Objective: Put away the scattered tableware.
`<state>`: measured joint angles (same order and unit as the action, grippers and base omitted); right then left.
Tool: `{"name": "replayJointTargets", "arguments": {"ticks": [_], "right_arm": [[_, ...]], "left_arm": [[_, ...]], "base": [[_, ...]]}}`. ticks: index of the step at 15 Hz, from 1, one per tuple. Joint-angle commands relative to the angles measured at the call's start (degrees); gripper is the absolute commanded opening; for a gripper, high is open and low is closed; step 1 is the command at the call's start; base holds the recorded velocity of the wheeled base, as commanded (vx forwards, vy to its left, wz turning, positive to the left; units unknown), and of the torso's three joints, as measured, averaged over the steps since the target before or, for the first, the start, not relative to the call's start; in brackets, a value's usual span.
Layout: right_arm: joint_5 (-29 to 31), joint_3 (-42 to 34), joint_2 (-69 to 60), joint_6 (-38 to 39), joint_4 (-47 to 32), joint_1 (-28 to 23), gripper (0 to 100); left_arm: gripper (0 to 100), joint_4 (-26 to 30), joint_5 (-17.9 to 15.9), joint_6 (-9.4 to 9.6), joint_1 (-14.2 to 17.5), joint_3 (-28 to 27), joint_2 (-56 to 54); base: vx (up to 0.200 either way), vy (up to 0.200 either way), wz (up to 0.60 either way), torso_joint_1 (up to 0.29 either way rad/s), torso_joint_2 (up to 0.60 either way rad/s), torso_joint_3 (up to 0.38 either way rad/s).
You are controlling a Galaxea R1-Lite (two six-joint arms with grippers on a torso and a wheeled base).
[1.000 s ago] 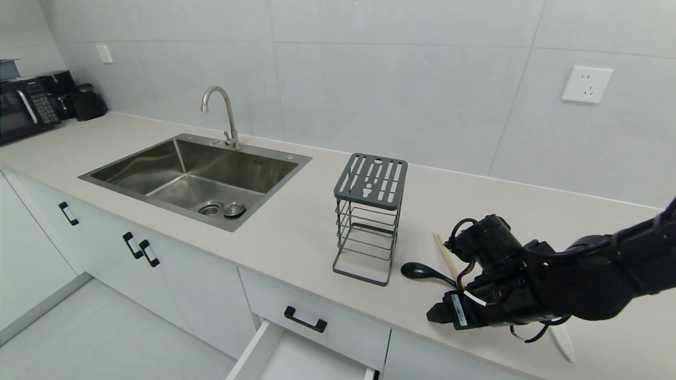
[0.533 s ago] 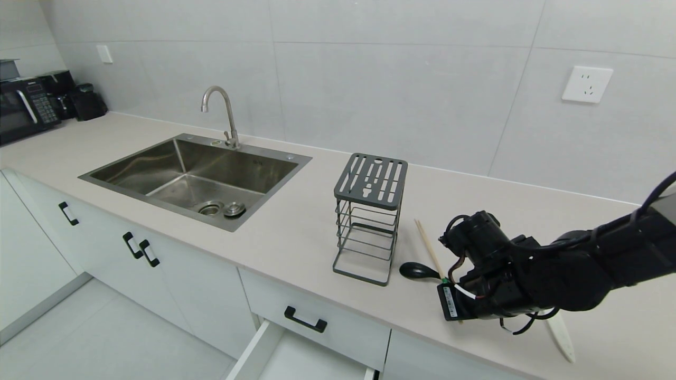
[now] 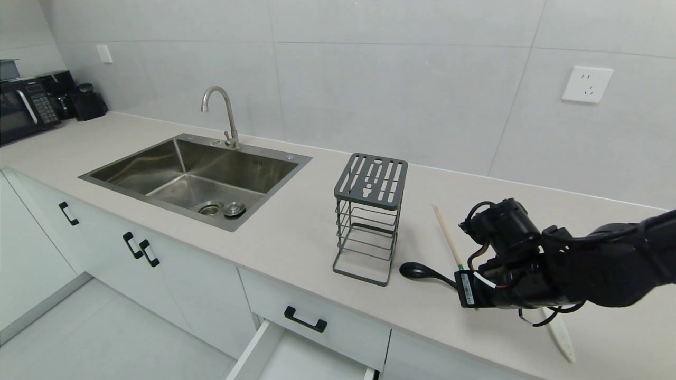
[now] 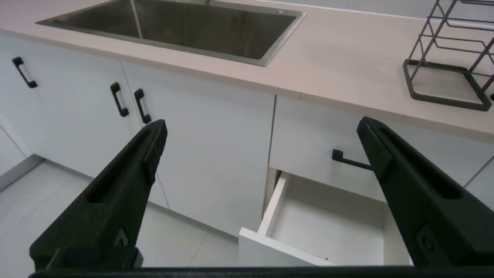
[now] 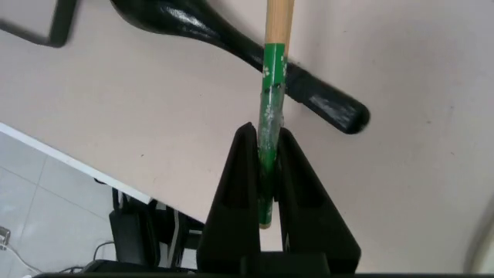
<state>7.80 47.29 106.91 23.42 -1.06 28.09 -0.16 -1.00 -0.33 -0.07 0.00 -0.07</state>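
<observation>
Chopsticks (image 3: pixel 446 235) gripped in the right claw (image 3: pixel 467 279) over the bench (image 3: pixel 296 232) — black spoon (image 3: pixel 417 271) laid just beside the wire rack (image 3: pixel 369 216)

**Counter tally: four loose utensils, one rack**

The scattered tableware comes to four pieces: two wooden chopsticks (image 3: pixel 446 237) with green ends, one black spoon (image 3: pixel 417 271) and one white utensil (image 3: pixel 561 335) of a kind that cannot be made out. There is one wire rack (image 3: pixel 369 211). Fixtures number one sink (image 3: pixel 237 168), one faucet (image 3: pixel 224 111), one wall socket (image 3: pixel 587 84), one microwave (image 3: pixel 24 108), one open drawer (image 3: pixel 296 359) and four black cabinet handles (image 3: pixel 304 319).
</observation>
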Motion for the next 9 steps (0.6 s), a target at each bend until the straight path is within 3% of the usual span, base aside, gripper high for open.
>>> {"name": "replayJointTargets", "arguments": {"ticks": [1, 4, 9], "right_arm": [[-0.07, -2.81, -9.00, -0.13, 0.01, -0.40, 0], [-0.68, -5.98, -19.02, -1.36, 0.27, -0.31, 0], [-7.54, -6.68, -32.03, -10.32, 0.45, -0.14, 0]], "left_arm": [[100, -0.02, -0.06, -0.02, 0.07, 0.00, 0.07], [100, -0.02, -0.06, -0.02, 0.07, 0.00, 0.07], [100, -0.02, -0.06, -0.02, -0.01, 0.00, 0.07]], "base": [[0.000, 0.000, 0.00, 0.000, 0.00, 0.000], [0.000, 0.000, 0.00, 0.000, 0.00, 0.000], [0.000, 0.000, 0.00, 0.000, 0.00, 0.000]]}}
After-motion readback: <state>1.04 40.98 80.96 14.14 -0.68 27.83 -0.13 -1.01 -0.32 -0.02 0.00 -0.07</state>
